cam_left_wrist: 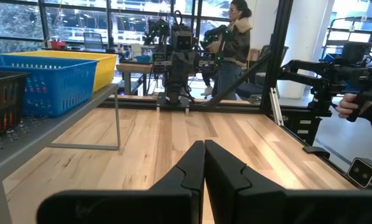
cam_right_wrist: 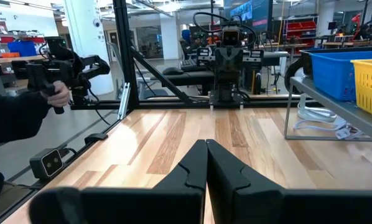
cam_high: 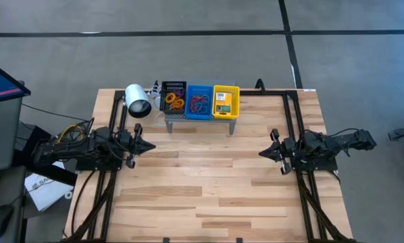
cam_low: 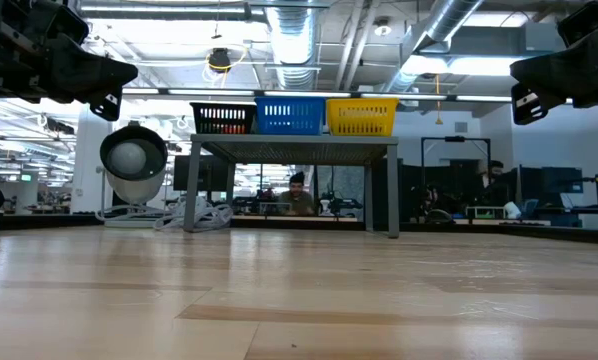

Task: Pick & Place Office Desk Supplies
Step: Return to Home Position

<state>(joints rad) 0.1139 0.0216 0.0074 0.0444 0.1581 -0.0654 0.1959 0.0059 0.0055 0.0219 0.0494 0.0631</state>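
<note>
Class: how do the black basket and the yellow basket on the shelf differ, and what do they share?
The black basket stands at the end of the grey shelf nearest the white cylinder; the yellow basket at the far end. The black basket holds orange rubber-band loops; the yellow basket a small box. Both flank the blue basket.

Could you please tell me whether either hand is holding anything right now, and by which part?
Nothing is held: the left hand and the right hand are both shut and empty, raised above the table.
</note>
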